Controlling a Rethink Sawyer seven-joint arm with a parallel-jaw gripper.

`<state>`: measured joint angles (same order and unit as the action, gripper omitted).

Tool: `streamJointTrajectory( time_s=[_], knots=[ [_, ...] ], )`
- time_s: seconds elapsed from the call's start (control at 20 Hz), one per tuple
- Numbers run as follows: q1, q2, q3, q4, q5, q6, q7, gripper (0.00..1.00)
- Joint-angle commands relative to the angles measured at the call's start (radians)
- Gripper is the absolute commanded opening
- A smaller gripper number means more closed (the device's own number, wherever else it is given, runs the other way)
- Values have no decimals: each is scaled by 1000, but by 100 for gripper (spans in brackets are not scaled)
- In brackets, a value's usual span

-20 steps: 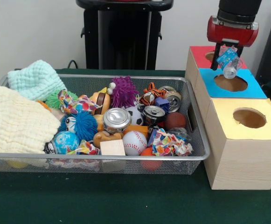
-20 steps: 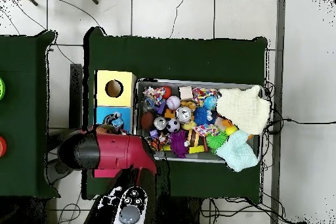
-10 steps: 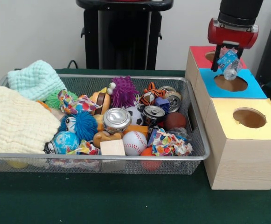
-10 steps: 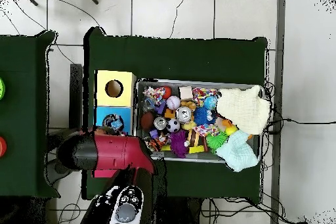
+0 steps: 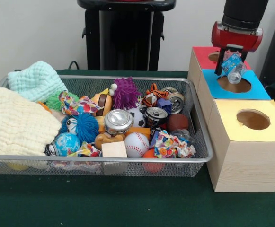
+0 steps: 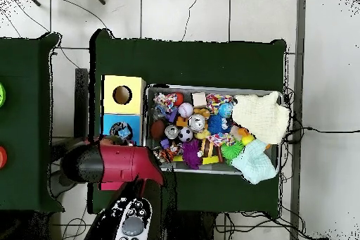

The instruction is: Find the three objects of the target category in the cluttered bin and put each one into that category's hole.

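claw (image 5: 232,63) grips bottle (image 5: 234,67) above blue box (image 5: 251,89)

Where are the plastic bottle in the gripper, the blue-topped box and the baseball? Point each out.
plastic bottle (image 5: 233,66): front view, on its crumpled body.
blue-topped box (image 5: 260,91): front view, on bare blue top beside the hole.
baseball (image 5: 136,144): front view, on its white middle.

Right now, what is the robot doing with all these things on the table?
The robot is sorting items out of the cluttered wire bin into boxes with holes. Its gripper holds a small plastic bottle, tilted, above the blue box, close to the hole. The bottle is not yet dropped in. Toys, cans and cloths fill the bin.
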<state>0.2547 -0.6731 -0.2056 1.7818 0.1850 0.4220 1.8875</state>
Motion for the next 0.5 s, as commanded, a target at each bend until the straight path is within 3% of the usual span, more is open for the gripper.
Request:
streamJointTrajectory(
  time_s=[0.05, 0.45, 0.5],
  knots=[
    [-10, 20, 27, 20, -28, -44, 146, 0],
    [-13, 22, 33, 27, -32, -82, 145, 0],
    [-15, 21, 35, 31, -32, -100, 148, 100]
  ],
)
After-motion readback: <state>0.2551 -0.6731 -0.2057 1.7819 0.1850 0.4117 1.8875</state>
